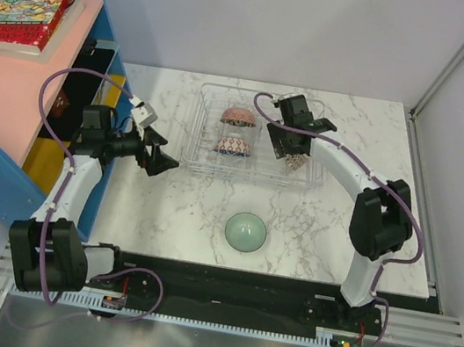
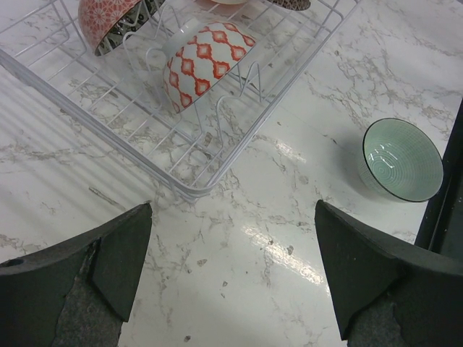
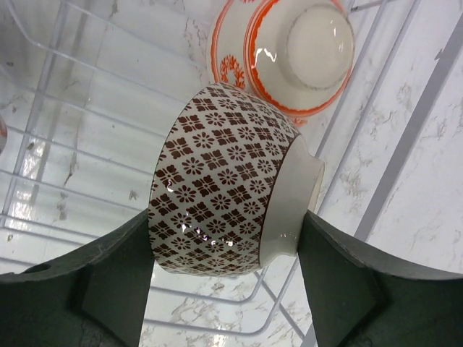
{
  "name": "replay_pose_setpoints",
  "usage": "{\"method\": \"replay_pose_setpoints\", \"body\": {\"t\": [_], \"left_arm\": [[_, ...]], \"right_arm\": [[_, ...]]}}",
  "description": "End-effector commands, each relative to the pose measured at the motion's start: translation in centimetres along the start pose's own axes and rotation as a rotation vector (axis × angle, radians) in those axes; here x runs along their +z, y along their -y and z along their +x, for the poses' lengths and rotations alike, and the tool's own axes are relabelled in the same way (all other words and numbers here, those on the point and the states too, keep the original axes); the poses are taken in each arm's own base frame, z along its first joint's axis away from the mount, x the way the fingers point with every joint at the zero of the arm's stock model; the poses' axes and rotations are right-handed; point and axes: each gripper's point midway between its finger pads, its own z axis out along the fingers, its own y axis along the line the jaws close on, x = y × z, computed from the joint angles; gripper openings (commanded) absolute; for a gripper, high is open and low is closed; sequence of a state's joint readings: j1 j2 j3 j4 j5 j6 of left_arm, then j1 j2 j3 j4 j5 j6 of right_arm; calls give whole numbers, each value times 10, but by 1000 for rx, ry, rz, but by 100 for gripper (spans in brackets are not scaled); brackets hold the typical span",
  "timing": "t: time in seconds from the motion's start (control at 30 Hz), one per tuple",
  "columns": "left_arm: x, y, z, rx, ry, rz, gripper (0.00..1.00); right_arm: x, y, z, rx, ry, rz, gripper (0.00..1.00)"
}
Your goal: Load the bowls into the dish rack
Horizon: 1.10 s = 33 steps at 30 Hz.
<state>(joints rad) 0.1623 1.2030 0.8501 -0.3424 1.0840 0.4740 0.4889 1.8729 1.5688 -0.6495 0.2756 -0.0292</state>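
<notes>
Rack holds patterned bowls; mint bowl sits outside on table.

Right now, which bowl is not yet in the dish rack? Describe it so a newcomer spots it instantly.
On the white marble table, find the clear dish rack at the far middle. On its near side, one bowl stands alone on the marble: the pale mint-green bowl. It alone is plain; the other bowls are all patterned.
</notes>
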Motion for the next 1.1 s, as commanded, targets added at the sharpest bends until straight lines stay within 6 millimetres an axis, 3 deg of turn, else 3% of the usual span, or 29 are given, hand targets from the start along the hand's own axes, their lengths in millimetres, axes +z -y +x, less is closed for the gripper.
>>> {"method": "replay_pose_setpoints", "body": {"t": [0.0,0.17,0.4,0.53,0.7,0.9,1.07], "left_arm": [[-2,5,-6,45,28,27,100],[-2,6,-5,43,28,31,100],[-2,7,-5,46,30,32,100],[-2,8,-5,48,31,36,100],[-2,8,-6,50,35,39,100],[-4,10,-8,54,38,38,100],[-3,11,-8,57,38,37,100]], "right_arm": [[-2,16,-46,-12,122,111,0],[10,18,-52,-22,121,148,0],[-1,13,-59,-39,126,131,0],[-18,14,-47,-71,84,157,0],[-24,20,-26,-151,25,239,0],[-11,22,-4,-187,-49,275,0],[11,10,21,-211,-123,250,0]]}}
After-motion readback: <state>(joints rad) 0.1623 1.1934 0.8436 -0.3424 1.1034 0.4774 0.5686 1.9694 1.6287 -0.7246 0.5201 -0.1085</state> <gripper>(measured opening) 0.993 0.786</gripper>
